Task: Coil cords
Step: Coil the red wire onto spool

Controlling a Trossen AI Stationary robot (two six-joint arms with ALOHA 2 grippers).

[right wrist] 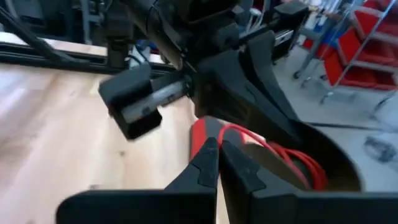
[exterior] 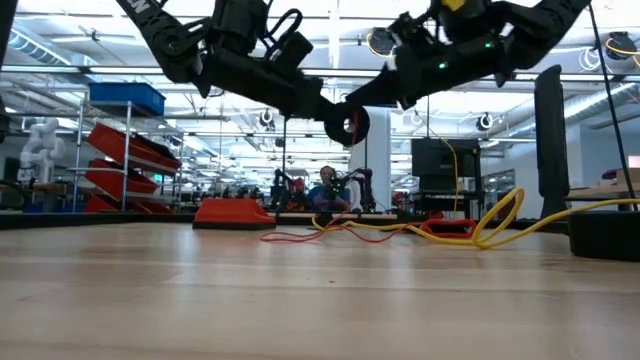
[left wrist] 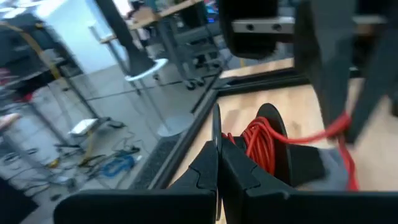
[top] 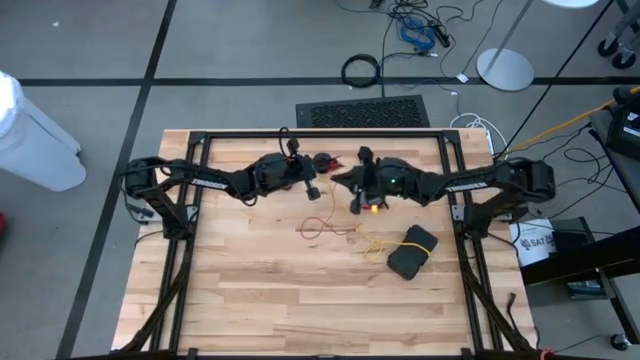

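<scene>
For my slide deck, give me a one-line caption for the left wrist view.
Left hand shut on the rim of a small round black reel wound with thin red-orange cord, above the wooden table.

A reel (top: 323,161) is held above the far middle of the table (top: 250,290) between the left gripper (top: 314,187), reaching in from the left, and the right gripper (top: 340,180), reaching in from the right, while loose cords (top: 335,228) are spread on the boards nearer the front, with a pouch (top: 412,251) lying to their right.
</scene>
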